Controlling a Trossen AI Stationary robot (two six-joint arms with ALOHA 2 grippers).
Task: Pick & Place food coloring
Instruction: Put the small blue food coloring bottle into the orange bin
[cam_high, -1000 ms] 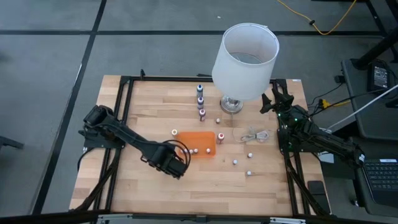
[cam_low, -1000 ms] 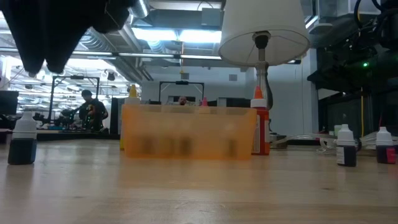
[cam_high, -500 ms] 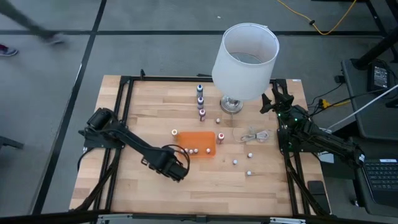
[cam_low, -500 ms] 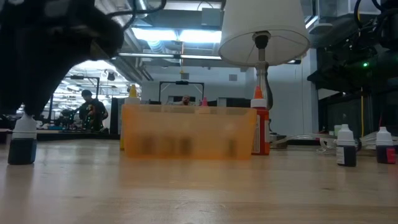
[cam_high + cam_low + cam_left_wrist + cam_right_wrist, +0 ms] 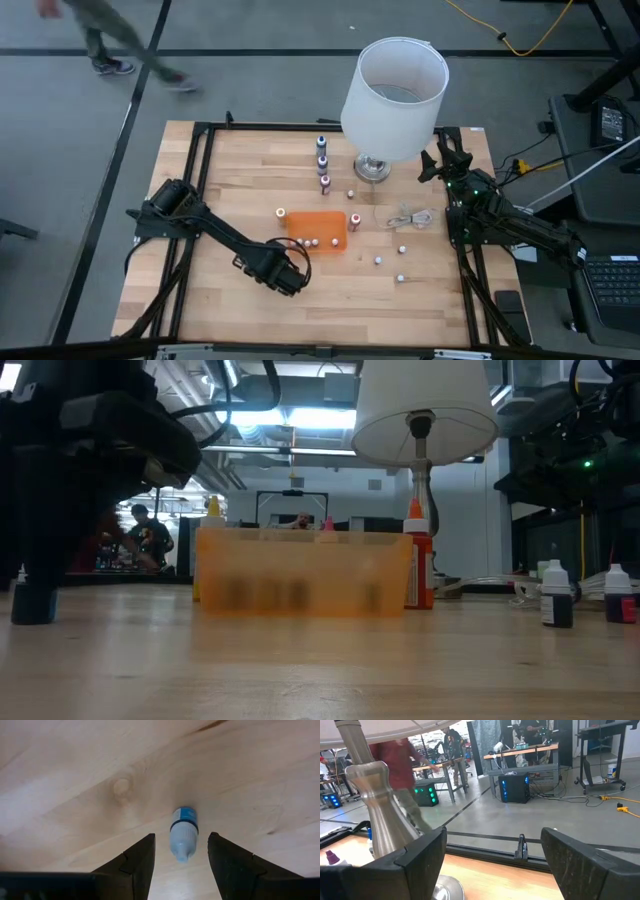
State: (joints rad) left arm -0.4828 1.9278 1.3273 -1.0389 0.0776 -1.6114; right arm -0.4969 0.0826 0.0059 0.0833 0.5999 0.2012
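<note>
A small food coloring bottle [image 5: 183, 831] with a blue body and a pale cap stands upright on the wooden table [image 5: 220, 170], near its front left. My left gripper [image 5: 181, 838] points down over it. Its fingers are open, one on each side of the bottle, with a gap on both sides. In the high view my left gripper [image 5: 287, 277] hides this bottle; in the low view the bottle's dark base [image 5: 33, 603] shows under the arm. The orange tray [image 5: 318, 230] lies mid-table with a few bottles inside. My right gripper [image 5: 440, 160] waits open at the far right.
A white-shaded lamp [image 5: 395, 95] stands at the far middle, with a row of three bottles [image 5: 322, 160] to its left. A coiled white cable [image 5: 410, 217] lies right of the tray. Loose bottles [image 5: 378, 261] stand scattered right of the tray. People move in the room beyond.
My left gripper has come down and a little toward the table's near edge. Its fingers now stand on either side of the blue bottle, and the gap between them is unchanged. The bottle has not moved.
</note>
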